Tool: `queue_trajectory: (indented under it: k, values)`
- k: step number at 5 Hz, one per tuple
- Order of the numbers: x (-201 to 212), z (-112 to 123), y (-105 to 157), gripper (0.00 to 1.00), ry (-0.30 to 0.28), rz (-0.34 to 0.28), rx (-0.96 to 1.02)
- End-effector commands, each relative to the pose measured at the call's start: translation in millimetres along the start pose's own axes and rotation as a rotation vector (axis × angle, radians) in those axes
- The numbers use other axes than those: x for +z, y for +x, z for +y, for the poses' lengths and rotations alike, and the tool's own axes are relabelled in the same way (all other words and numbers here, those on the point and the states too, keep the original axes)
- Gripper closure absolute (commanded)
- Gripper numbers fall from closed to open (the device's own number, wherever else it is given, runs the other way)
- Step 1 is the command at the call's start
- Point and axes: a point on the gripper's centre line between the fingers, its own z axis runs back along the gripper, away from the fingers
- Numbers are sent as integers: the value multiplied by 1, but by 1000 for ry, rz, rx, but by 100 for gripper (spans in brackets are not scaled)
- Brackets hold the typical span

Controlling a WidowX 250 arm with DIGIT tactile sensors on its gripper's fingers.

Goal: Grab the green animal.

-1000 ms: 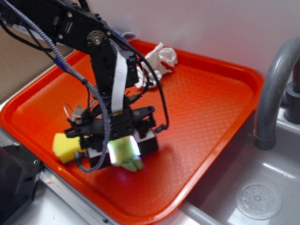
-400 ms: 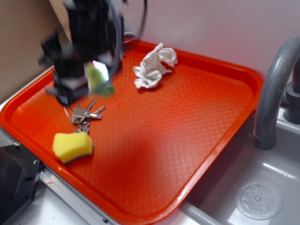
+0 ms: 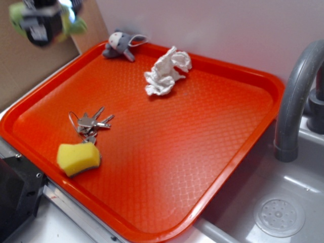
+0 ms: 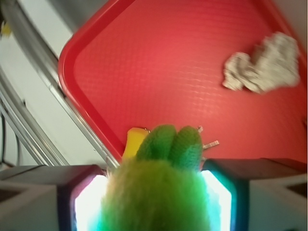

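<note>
A: Gripper (image 4: 154,202)?
B: Pinching the green animal (image 4: 161,187) between 2 lit pads (image 4: 86,204), high above the orange tray (image 4: 96,72).
A: Down on the tray?
B: Yellow sponge (image 3: 78,158), keys (image 3: 91,123), white cloth (image 3: 167,71), grey-and-white plush (image 3: 121,44).

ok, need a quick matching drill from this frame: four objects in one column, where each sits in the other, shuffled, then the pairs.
Objects:
1. fuzzy lime-green plush animal
2. yellow rectangular sponge
3. crumpled white cloth
4. small grey-and-white plush animal

Places:
A. far corner of the orange plastic tray
B. near-left edge of the tray, beside the metal keys
C. clamped in the pincer, lifted off the tray
D. far half of the tray, near the back rim

Pairs: 1-C, 2-B, 3-D, 4-A
</note>
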Motion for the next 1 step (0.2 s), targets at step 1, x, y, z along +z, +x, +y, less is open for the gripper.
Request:
queue_trajectory:
  k: [1]
  values:
    - [66, -25, -21, 100, 136, -156, 98]
